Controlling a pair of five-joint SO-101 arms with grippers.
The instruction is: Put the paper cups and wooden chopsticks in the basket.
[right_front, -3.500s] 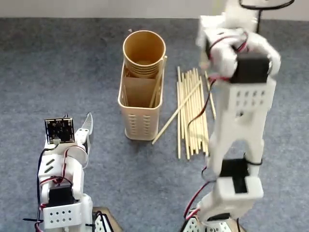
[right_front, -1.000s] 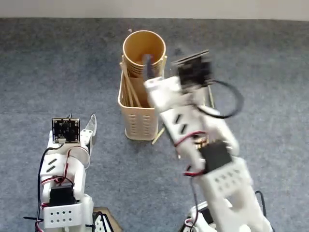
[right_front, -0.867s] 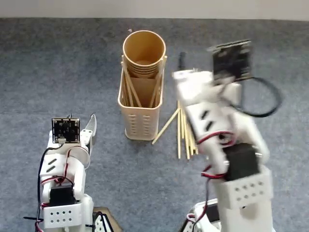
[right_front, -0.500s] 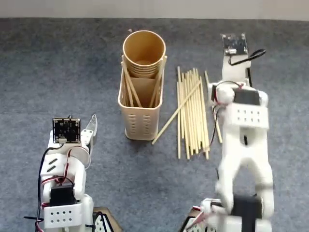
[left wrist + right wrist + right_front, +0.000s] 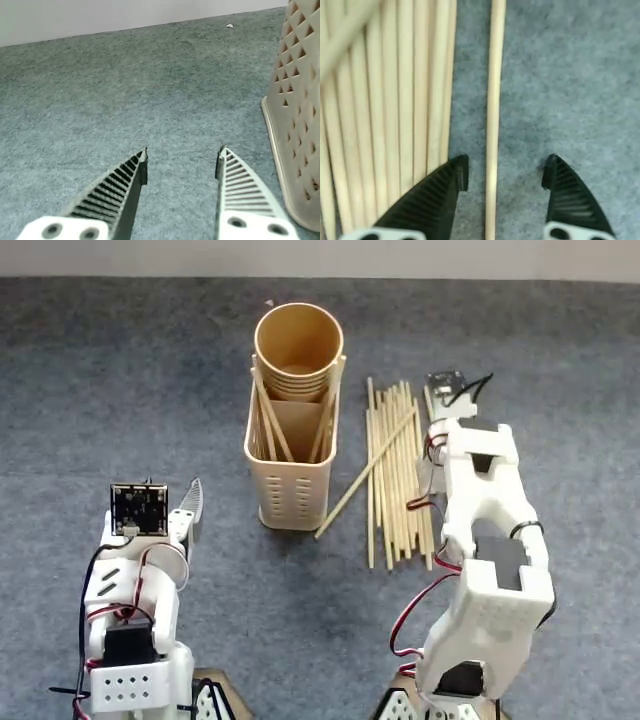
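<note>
Right hand (image 5: 506,164) is spread, empty, astride one loose chopstick (image 5: 494,90) beside the pile (image 5: 398,475) on the desk (image 5: 120,370). We see the paper cups (image 5: 298,340) and several sticks (image 5: 268,425) already in the basket (image 5: 290,495); we judge the pile remains to be loaded.

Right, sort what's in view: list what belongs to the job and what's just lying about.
Belongs to the job:
basket
stack of paper cups standing in it
chopsticks leaning inside it
loose chopsticks beside it
single chopstick between the right arm's open jaws

Just lying about:
small white scrap on the grey carpet
</note>
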